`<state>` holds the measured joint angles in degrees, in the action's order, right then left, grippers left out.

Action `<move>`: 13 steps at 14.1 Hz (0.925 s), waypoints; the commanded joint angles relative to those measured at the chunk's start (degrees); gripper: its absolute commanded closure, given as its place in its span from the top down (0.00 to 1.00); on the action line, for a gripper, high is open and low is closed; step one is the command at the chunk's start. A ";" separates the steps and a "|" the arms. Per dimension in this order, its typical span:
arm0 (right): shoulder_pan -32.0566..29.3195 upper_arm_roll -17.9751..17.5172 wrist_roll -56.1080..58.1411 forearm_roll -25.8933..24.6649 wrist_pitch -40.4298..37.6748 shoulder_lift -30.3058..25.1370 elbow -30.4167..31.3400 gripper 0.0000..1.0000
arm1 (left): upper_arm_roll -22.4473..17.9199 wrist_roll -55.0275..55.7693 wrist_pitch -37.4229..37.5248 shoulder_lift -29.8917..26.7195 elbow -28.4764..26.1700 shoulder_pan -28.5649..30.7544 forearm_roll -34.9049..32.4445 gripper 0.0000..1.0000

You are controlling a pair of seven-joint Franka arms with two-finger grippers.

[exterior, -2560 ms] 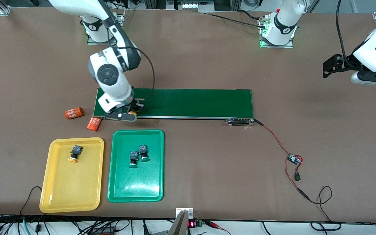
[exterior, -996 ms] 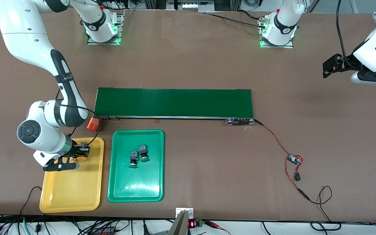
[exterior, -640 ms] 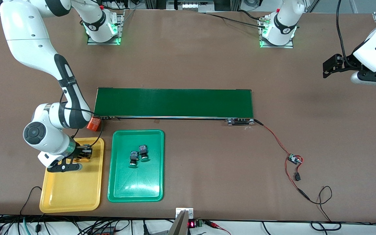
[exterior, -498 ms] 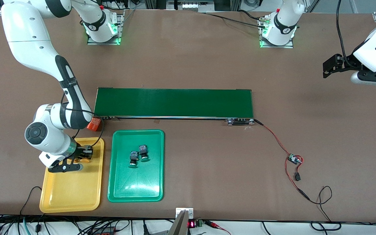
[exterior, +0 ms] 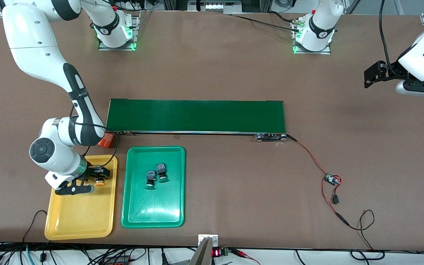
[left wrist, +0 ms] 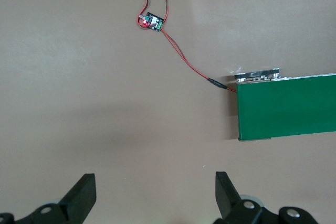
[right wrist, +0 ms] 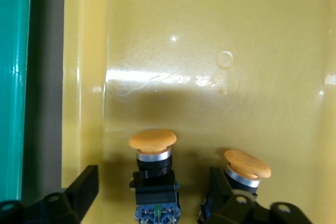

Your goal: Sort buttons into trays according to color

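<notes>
My right gripper (exterior: 96, 177) hangs low over the yellow tray (exterior: 79, 217), at the end of the tray nearest the conveyor belt. Its fingers stand open around a yellow-orange button (right wrist: 153, 169) that lies on the yellow tray (right wrist: 210, 51), with a gap on each side. A second yellow-orange button (right wrist: 245, 167) lies just outside one finger. Only one yellow cap (exterior: 100, 183) shows fully in the front view. Two green buttons (exterior: 150, 179) (exterior: 161, 172) lie side by side in the green tray (exterior: 153, 213). My left gripper (exterior: 374, 75) waits open above bare table at the left arm's end, nothing between its fingers (left wrist: 84, 195).
The long dark green conveyor belt (exterior: 197, 116) lies across the middle of the table. An orange cylinder (exterior: 105, 140) sits at the belt's end by the yellow tray. A small circuit board (exterior: 332, 179) with red wires lies toward the left arm's end.
My right gripper carried a yellow-orange button from the belt to the yellow tray and has now opened, leaving it lying there. The left arm has not moved.
</notes>
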<state>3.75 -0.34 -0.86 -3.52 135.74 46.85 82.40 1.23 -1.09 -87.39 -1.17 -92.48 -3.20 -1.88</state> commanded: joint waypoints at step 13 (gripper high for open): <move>-3.04 -0.62 1.22 0.70 -18.90 -10.53 -1.80 1.00 | -0.27 -0.76 1.52 -0.50 0.63 0.13 0.39 1.00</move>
<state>2.35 -0.19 -0.86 -3.48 123.01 41.74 79.73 1.19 -1.09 -87.20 -1.17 -92.47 -3.15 -1.88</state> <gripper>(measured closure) 0.000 0.000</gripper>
